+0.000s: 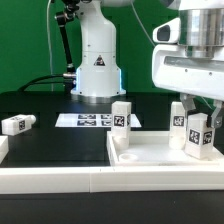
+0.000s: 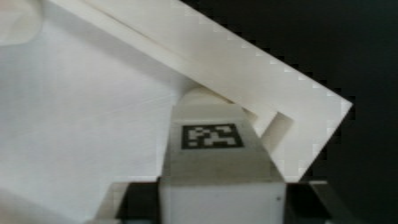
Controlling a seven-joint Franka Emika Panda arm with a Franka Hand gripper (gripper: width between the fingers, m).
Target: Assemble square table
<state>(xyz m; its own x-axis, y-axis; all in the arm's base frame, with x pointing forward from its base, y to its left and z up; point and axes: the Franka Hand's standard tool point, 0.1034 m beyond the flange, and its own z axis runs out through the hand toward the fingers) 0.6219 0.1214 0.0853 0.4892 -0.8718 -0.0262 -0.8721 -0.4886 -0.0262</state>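
My claw (image 1: 201, 112) was closed on one small white block leg (image 1: 197, 136), with its two dark fingers (image 2: 137, 203) pressed against the block's flat sides. The held leg was upright over the large white square plastic slab (image 1: 150, 158), near a slab corner, at about four o'clock in the exterior view. The slab looked smooth and matte, with a raised rim around a recessed middle.

I counted four legs, each a squared block bearing a black-and-white tag:
- the one I held;
- a second leg (image 1: 178, 117), upright just beside it at ten o'clock;
- a third leg (image 1: 121, 117), upright at the slab's ten o'clock corner;
- a fourth leg (image 1: 18, 124), lying on its side on the black table (image 1: 50, 145) at nine o'clock.

One thin flat marker board (image 1: 92, 120) lay at twelve o'clock.
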